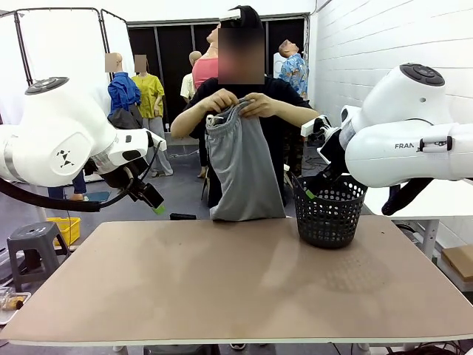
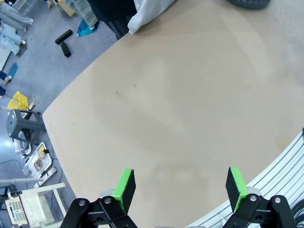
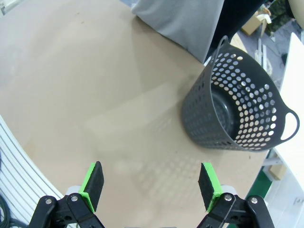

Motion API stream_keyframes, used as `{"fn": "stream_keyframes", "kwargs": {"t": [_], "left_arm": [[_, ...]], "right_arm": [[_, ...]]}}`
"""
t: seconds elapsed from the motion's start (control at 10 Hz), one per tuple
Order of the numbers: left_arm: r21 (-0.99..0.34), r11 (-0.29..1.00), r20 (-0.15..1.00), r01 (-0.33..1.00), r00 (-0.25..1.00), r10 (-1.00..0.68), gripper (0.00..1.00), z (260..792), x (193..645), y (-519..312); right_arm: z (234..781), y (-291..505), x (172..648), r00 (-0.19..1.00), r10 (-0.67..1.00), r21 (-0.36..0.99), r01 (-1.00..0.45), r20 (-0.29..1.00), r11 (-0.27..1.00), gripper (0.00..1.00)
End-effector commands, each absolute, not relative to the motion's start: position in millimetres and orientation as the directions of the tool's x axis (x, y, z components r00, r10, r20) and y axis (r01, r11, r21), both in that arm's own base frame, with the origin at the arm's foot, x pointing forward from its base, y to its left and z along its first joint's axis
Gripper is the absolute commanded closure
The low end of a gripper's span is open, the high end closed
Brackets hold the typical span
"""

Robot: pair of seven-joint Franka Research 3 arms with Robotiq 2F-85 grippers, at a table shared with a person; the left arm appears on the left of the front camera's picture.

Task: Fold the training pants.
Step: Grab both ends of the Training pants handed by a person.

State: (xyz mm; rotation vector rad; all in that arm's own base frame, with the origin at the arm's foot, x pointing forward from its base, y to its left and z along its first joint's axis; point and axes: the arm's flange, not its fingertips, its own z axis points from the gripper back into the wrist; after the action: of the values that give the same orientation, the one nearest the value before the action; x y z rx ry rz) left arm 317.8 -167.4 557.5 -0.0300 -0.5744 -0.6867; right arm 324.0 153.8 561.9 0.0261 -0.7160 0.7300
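A person at the far side of the table holds the light grey training pants (image 1: 242, 174) up by the waistband with both hands (image 1: 244, 105); the legs hang down to the table's far edge. The hem of the training pants (image 2: 147, 10) shows at the top of the left wrist view, and the training pants (image 3: 183, 19) also hang at the top of the right wrist view. My left gripper (image 1: 150, 201) hovers above the table's left side, open and empty (image 2: 179, 186). My right gripper (image 1: 314, 188) hangs near the basket, open and empty (image 3: 152, 183).
A black mesh basket (image 1: 329, 212) (image 3: 237, 109) stands on the brown table (image 1: 222, 281) at the far right, also seen close below my right gripper. A grey stool (image 1: 31, 248) and a yellow bin (image 1: 65, 228) sit on the floor at left.
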Motion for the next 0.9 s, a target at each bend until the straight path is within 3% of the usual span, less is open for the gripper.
{"fn": "stream_keyframes", "kwargs": {"t": [0.0,0.8], "left_arm": [[0.157,0.78,0.512,0.606,0.626,-0.589,0.0,557.7,319.4,-167.5],[0.157,0.78,0.512,0.606,0.626,-0.589,0.0,557.7,319.4,-167.5]], "right_arm": [[561.7,154.1,324.0,0.52,0.6,-0.211,-0.622,0.608,0.754,0.0],[561.7,154.1,324.0,0.52,0.6,-0.211,-0.622,0.608,0.754,0.0]]}}
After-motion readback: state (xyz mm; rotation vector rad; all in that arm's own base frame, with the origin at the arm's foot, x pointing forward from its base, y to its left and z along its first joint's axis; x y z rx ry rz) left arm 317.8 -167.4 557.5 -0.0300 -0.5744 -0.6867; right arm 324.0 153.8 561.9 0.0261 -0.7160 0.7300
